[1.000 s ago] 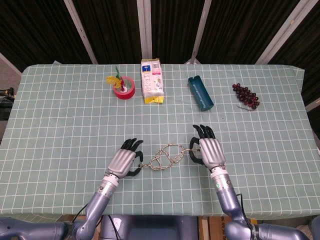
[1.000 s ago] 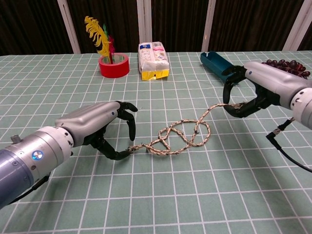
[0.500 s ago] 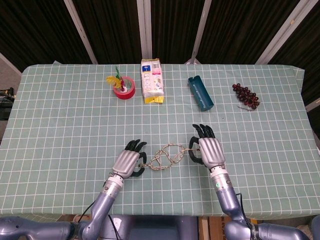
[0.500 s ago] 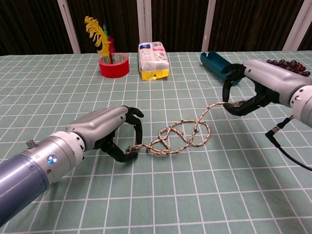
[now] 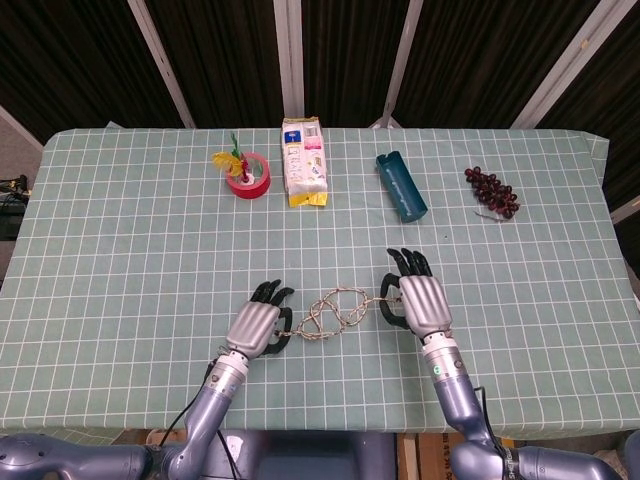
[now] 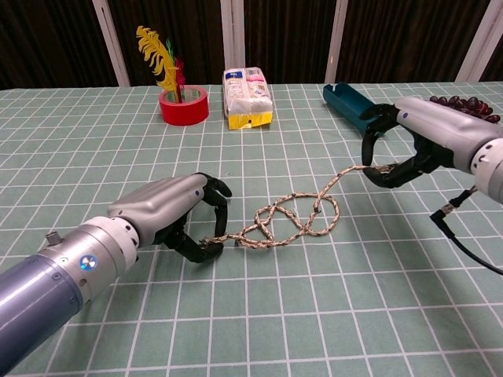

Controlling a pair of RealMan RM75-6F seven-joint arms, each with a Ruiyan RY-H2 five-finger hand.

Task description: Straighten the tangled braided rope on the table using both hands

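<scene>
Braided rope point(image 6: 292, 218) lies on the green-checked worktop point(image 6: 330, 314) between my two robot hands, knotted into overlapping loops at mid-span. My left robot hand point(image 6: 169, 212) has its fingers curled around the near end, pinching it low against the cloth. My right robot hand point(image 6: 409, 145) pinches the far end, which rises slightly off the surface toward it. Risk, as I judge it: drawing the ends apart with the loops crossed as they are could cinch them into a tight knot instead of opening them. A thin pinch on either end could also slip under tension, dropping the rope. A wide outward sweep on my right side might reach the teal case point(image 5: 401, 186), though it sits well apart at present. The chest view shows both pinches from the side and the lifted far stretch. The head view shows the fingers reaching out past the backs of my hands, and it gives the loop layout from above and the full worktop.
</scene>
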